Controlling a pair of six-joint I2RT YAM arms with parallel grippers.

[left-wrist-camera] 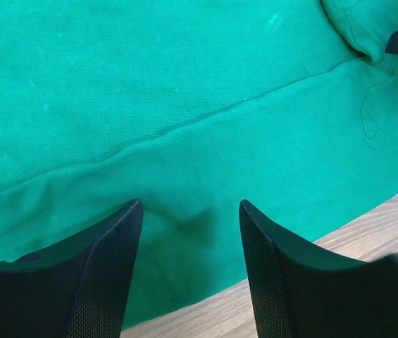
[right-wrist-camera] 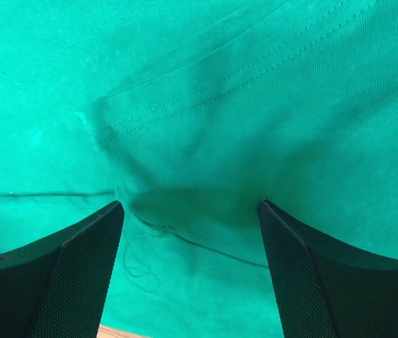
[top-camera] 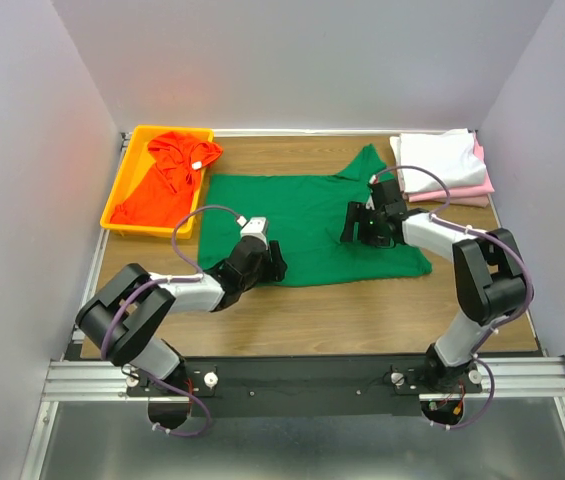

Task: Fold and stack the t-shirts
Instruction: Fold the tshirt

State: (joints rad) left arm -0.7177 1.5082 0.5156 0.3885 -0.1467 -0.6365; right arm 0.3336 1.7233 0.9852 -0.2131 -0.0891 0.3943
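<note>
A dark green t-shirt (top-camera: pixel 307 225) lies spread flat in the middle of the table, one sleeve pointing to the back. My left gripper (top-camera: pixel 274 262) is open over its near left edge, the cloth (left-wrist-camera: pixel 184 127) bare between the fingers. Over the shirt's right part my right gripper (top-camera: pixel 355 222) hangs open too, above a stitched hem (right-wrist-camera: pixel 206 91). An orange-red t-shirt (top-camera: pixel 162 180) lies crumpled in the yellow tray (top-camera: pixel 134 135). A white t-shirt (top-camera: pixel 440 155) lies folded on a pink t-shirt (top-camera: pixel 462 190) at the back right.
The yellow tray stands at the back left corner. Bare wooden tabletop (top-camera: pixel 362 310) runs along the near edge, and a strip of it (left-wrist-camera: pixel 368 232) shows beside the left fingers. Grey walls close the table on three sides.
</note>
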